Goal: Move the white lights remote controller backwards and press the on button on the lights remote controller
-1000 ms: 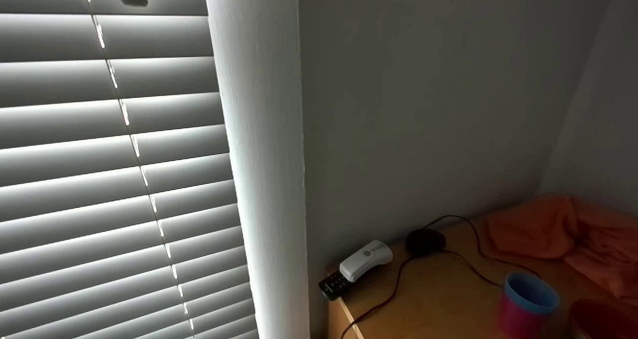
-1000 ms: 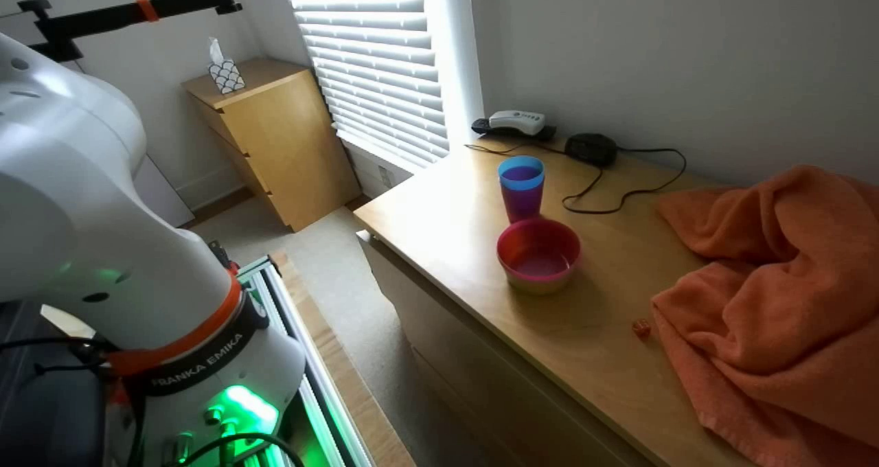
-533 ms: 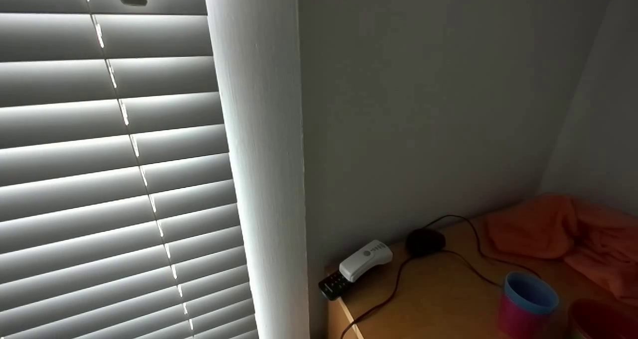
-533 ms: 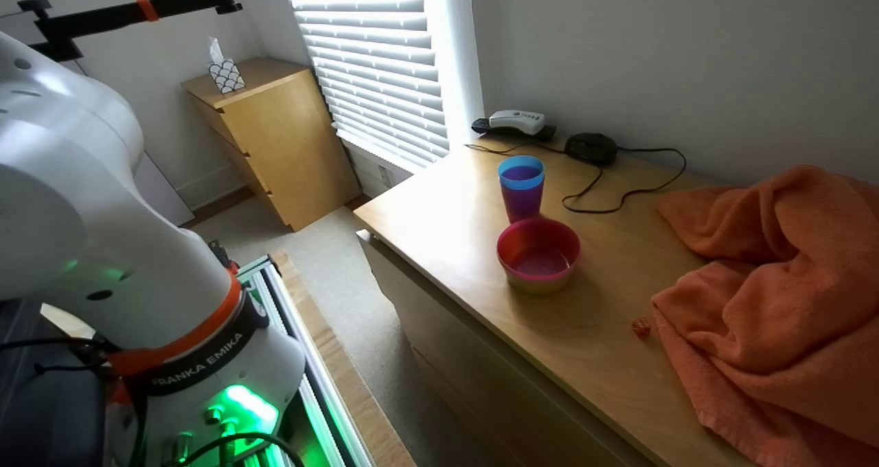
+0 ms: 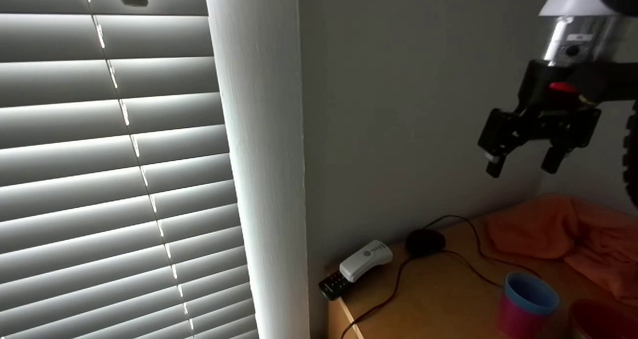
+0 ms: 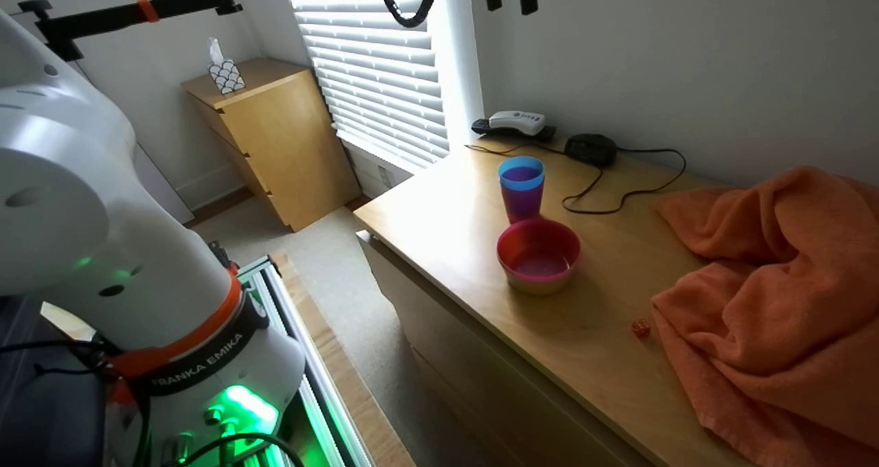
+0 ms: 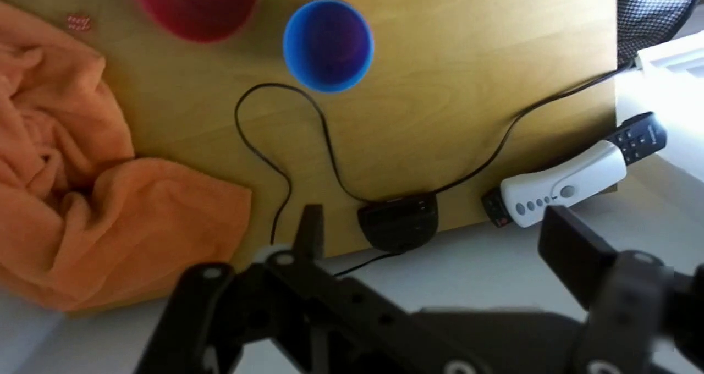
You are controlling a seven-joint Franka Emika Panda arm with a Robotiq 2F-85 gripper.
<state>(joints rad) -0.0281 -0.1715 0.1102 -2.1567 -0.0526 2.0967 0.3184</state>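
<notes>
- Wooden dresser (image 6: 597,316), far end: white remote (image 6: 516,121) sitting on a black remote (image 6: 481,126)
- claw (image 5: 523,167) hangs up high, spread wide
- orange towel (image 6: 783,275) on right

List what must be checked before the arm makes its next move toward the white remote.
1. Fingers open, nothing between them: ok.
2. White remote lying with its buttons up: ok, they show in the wrist view.
3. Fingers down at the white remote: not ok; both exterior views show them well above it.
4. White remote flat on the wooden top: not ok; it lies on the black remote, whose end juts past the edge.
5. Black cable apart from the white remote: ok.
6. Which of the buttons is on: cannot tell; their markings are too small to read.
</notes>
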